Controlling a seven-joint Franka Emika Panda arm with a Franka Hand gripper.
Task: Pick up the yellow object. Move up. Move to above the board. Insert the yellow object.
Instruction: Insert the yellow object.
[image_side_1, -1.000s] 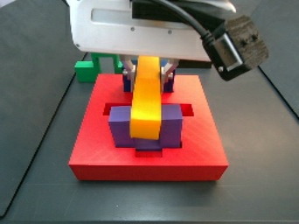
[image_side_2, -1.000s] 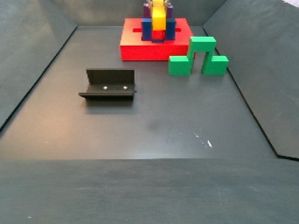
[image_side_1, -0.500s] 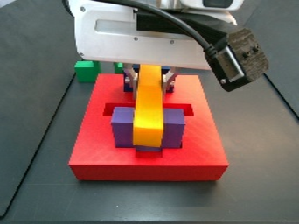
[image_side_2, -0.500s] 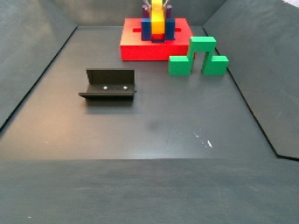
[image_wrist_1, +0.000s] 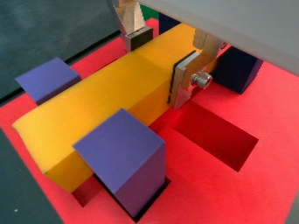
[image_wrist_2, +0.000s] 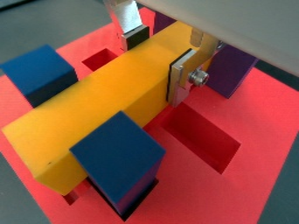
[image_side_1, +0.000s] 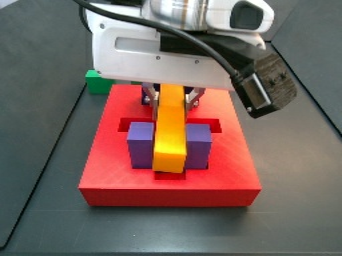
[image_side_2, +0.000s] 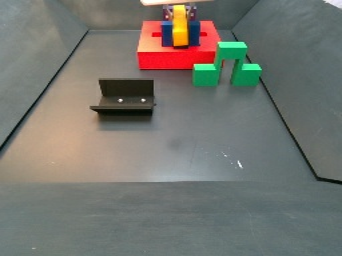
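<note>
On the flat red square board (image_side_1: 214, 170), your two-finger gripper (image_wrist_1: 163, 58) pinches the long yellow bar (image_wrist_1: 111, 109); lower it squarely between the purple blocks (image_side_1: 140, 146).

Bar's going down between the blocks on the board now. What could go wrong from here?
The yellow object is shut in the gripper and lies between the purple blocks, so it may scrape or wedge against them. In a side view it looks tilted, so one end may seat in the board first and jam. Opening early might leave it propped up.
</note>
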